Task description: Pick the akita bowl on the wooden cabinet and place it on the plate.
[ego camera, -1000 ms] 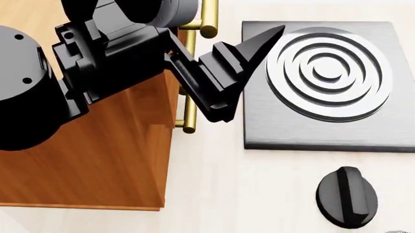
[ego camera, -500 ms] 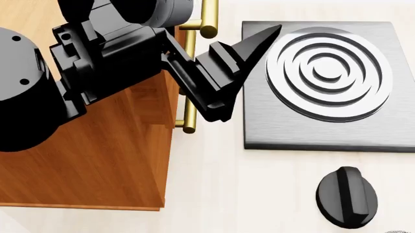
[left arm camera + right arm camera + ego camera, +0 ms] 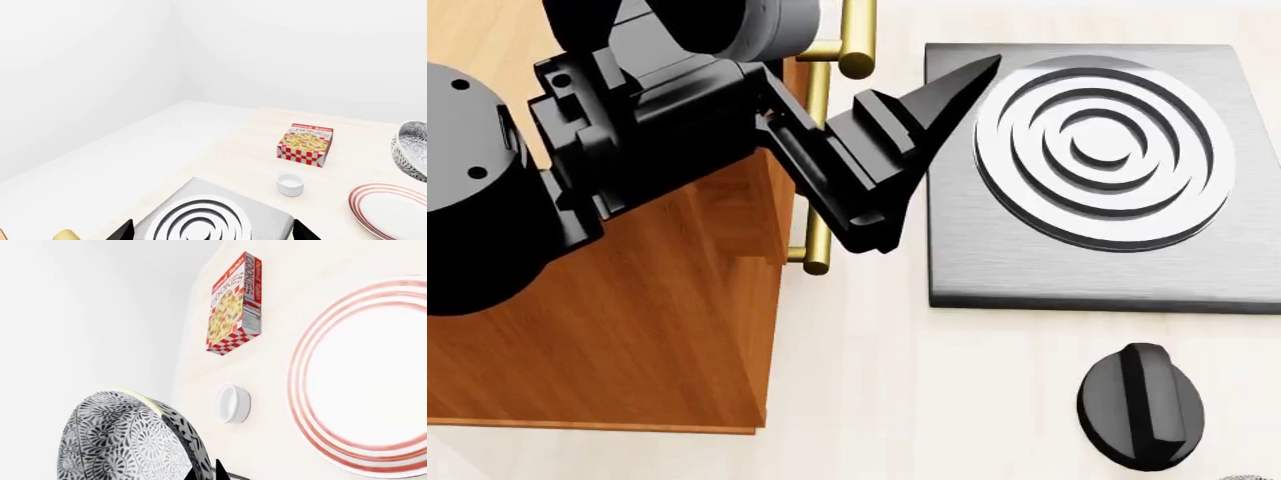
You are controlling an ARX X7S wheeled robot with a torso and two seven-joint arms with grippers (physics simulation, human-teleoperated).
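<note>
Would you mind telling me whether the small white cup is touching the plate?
Apart. The left wrist view shows bare counter between the white cup and the plate.

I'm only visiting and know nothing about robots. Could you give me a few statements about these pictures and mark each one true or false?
1. The plate has red rings near its rim. True.
2. The plate holds a bowl. False: it is bare.
3. A cookie box stands on the counter. True.
4. The small white cup sits on the stove. False: it sits on the counter, apart.
5. The patterned bowl is plain white. False: dark swirls cover it.
</note>
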